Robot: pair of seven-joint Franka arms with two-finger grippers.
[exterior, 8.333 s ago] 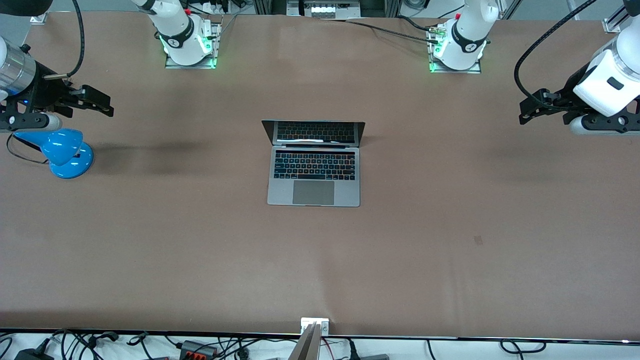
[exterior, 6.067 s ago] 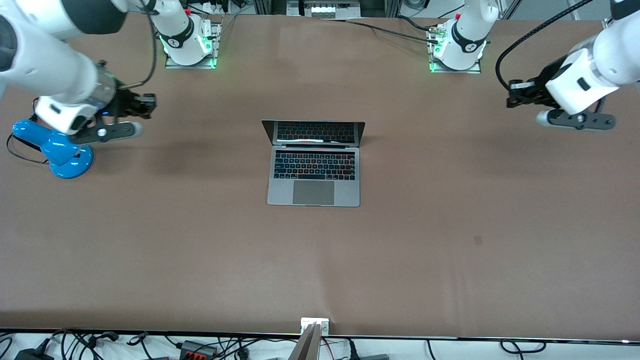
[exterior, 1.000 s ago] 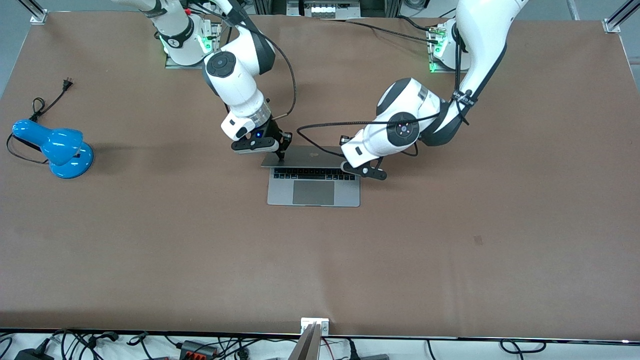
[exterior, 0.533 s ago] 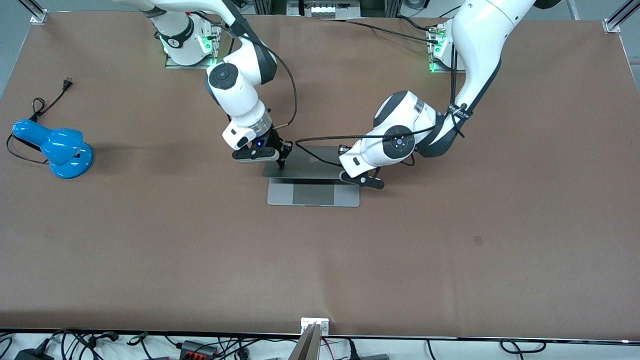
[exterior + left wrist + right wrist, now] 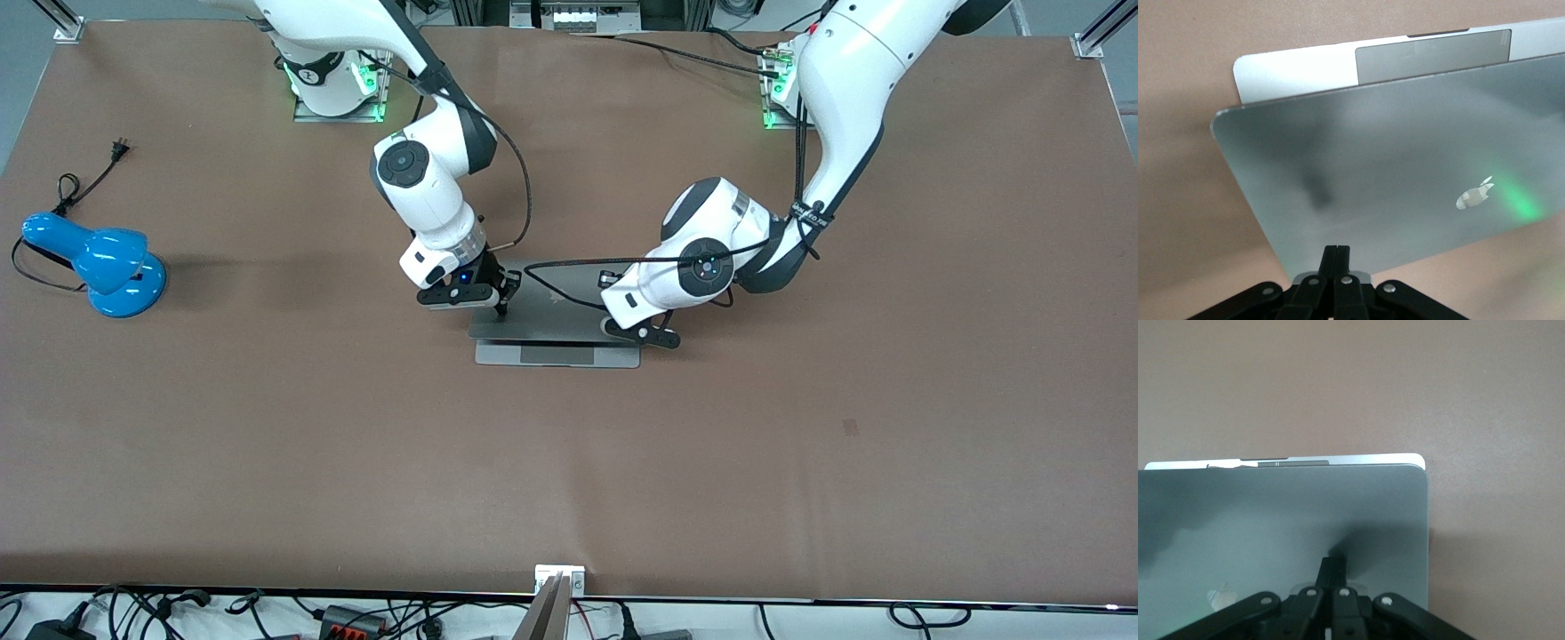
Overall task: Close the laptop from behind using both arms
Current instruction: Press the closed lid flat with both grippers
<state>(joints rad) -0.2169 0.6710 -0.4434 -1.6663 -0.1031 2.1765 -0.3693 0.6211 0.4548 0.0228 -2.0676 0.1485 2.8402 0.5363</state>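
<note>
- The laptop [image 5: 556, 320] is lying near the middle of the frame in the front view, on the brown tabletop [image 5: 800, 462], with its lid tilted low over the base and not fully shut.
- A strip of the base with the trackpad [image 5: 557, 355] is showing along the edge nearest the front camera.
- The right claw [image 5: 500, 307] is sitting at the lid's corner toward the right arm's end of the tabletop; its fingers [image 5: 1331, 577] are pressed together with nothing between them, their tips touching the lid.
- The left claw [image 5: 622, 322] is sitting at the lid's corner toward the left arm's end; its fingers [image 5: 1337, 263] are also pinched together, empty, with their tips at the lid.
- In the left wrist view, the lid's logo [image 5: 1475, 195] is catching a green glow beside it.
- A blue desk lamp [image 5: 98, 260] is resting at the middle left of the frame, well apart from the laptop, its black cord [image 5: 76, 182] trailing toward the upper left.
</note>
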